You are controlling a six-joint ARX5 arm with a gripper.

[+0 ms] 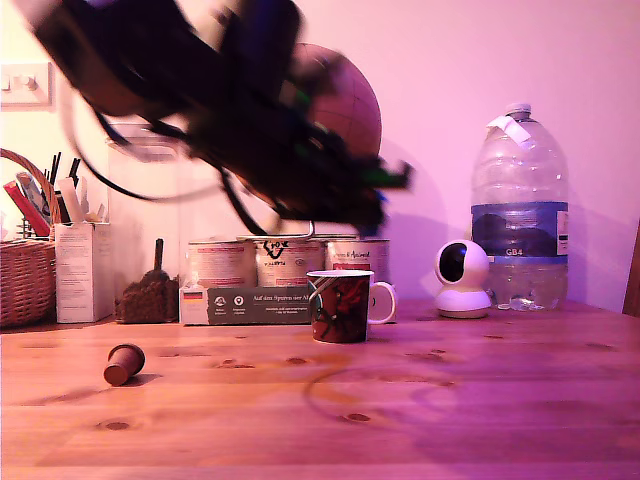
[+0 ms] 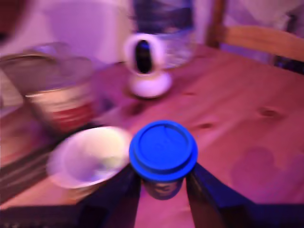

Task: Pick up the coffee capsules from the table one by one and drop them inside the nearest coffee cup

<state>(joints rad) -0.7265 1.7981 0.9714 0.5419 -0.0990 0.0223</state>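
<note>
Blurring hides most of the arm in the exterior view, so the gripper (image 2: pixel 163 183) shows clearly only in the wrist view. It is squeezed tight on the blue capsule (image 2: pixel 163 152), in the air, higher than the coffee cup (image 2: pixel 90 156). The brown capsule (image 1: pixel 124 364) lies tipped over on the table (image 1: pixel 450 400).

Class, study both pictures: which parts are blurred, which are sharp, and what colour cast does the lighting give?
Exterior view: the arm and gripper are smeared by motion blur, while the coffee cup, the reddish-brown capsule and the table stay sharp. Wrist view: everything is soft, the blue capsule between the fingers least so. Both carry a pink-purple cast.
</note>
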